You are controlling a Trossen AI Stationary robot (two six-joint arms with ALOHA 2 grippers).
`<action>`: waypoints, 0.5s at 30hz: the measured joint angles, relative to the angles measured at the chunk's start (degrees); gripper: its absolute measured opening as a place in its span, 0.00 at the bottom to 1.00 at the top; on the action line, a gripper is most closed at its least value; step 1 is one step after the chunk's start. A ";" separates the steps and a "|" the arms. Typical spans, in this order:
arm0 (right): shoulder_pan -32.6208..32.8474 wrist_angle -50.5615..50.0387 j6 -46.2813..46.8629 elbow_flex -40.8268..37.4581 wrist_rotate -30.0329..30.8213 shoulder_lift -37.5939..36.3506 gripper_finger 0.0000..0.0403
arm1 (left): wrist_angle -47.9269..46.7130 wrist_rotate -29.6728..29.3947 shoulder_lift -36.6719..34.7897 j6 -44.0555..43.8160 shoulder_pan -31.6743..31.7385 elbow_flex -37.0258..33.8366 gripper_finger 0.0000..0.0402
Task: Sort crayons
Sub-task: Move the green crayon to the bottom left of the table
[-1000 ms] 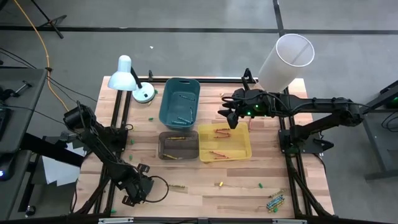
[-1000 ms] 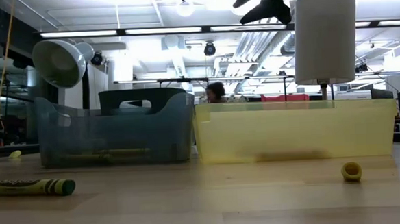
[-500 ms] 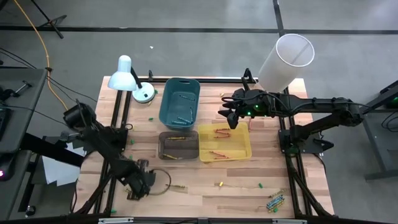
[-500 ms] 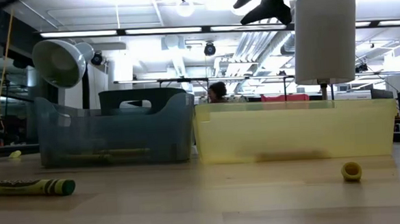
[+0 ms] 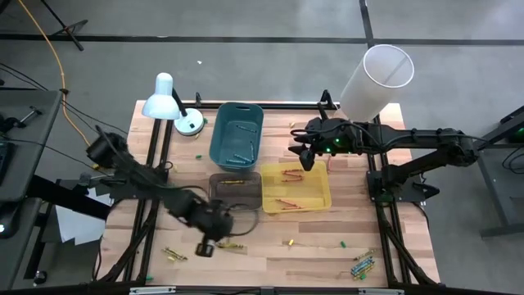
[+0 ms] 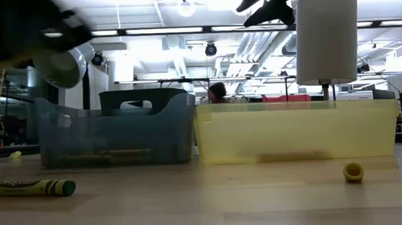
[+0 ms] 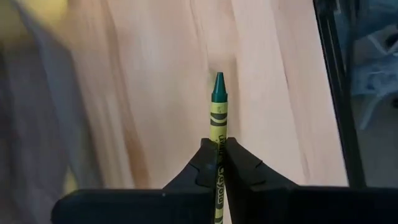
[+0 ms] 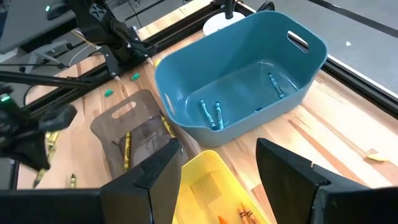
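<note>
My left gripper (image 5: 205,246) is over the near part of the table, in front of the dark clear bin (image 5: 235,191), and is shut on a green crayon (image 7: 219,112). My right gripper (image 5: 303,156) hangs open over the far edge of the yellow bin (image 5: 295,187), with nothing between its fingers (image 8: 155,177). Red crayons lie in the yellow bin, blue ones in the blue bin (image 8: 249,81), and yellow ones in the dark bin. Loose crayons lie flat on the wood at the near side (image 5: 236,246), (image 5: 173,255), and one green crayon (image 6: 29,187) shows in the low view. My left gripper pinches the green crayon's wrapped shaft (image 7: 218,149) between its two fingers. The crayon lies along the fingers, and its pointed green tip (image 7: 219,87) sticks out past the fingertips. The fingers slant down toward the table from above. The crayon's back end is out of the picture.
A white desk lamp (image 5: 168,102) stands at the far left and a white cylinder (image 5: 375,82) at the far right. A bundle of crayons (image 5: 363,266) lies at the near right corner. A yellow stub (image 6: 354,172) and small green bits (image 5: 342,243) are scattered near the front edge.
My left gripper has swung from the table's near left corner toward the right and has risen. It is blurred with motion now. Crayons show on the wood where it stood before. My right arm has kept still.
</note>
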 joint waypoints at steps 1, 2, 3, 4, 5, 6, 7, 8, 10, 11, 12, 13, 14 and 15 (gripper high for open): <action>0.00 -0.25 0.00 0.00 0.00 0.00 0.50 | -1.55 0.02 2.15 2.28 0.73 2.68 0.00; 0.00 -0.56 -0.03 0.00 0.00 0.00 0.50 | -3.67 0.04 4.37 4.41 1.29 5.13 0.00; 0.00 -1.02 -0.17 0.00 0.01 0.00 0.50 | -6.05 0.10 6.78 6.46 1.66 7.73 0.00; 0.00 -1.54 -0.51 0.00 0.02 0.00 0.50 | -7.42 0.27 8.81 8.35 1.75 9.89 0.00; 0.00 -1.84 -0.78 0.00 0.00 0.00 0.50 | -8.11 0.33 10.33 9.81 1.71 11.69 0.00; 0.00 -2.04 -1.03 0.00 0.00 0.00 0.50 | -8.41 0.44 11.15 10.61 1.71 12.92 0.00; 0.00 -2.34 -1.06 0.00 0.01 0.00 0.50 | -8.53 0.44 11.38 10.83 1.69 13.43 0.00; 0.00 -2.78 -1.07 0.00 0.00 0.00 0.50 | -8.66 0.46 11.40 10.54 1.51 13.64 0.00; 0.00 -3.35 -1.07 0.00 0.00 0.00 0.50 | -8.64 0.46 11.83 8.46 1.25 13.71 0.00; 0.00 -3.72 -1.07 0.00 0.02 0.00 0.50 | -8.66 0.47 12.25 7.26 1.12 13.71 0.00; -0.01 -4.19 -1.07 0.00 0.01 0.00 0.50 | -8.66 0.48 12.65 6.30 0.98 13.71 0.00; -0.02 -4.58 -1.07 0.00 0.00 0.00 0.50 | -8.66 0.46 13.07 5.47 0.73 13.68 0.00; 0.00 -4.76 -1.15 0.00 0.00 0.00 0.50 | -8.48 0.50 13.64 4.68 0.43 13.71 0.00; -0.02 -4.86 -1.53 0.00 0.02 0.00 0.50 | -8.16 0.58 14.23 3.94 0.05 13.71 0.00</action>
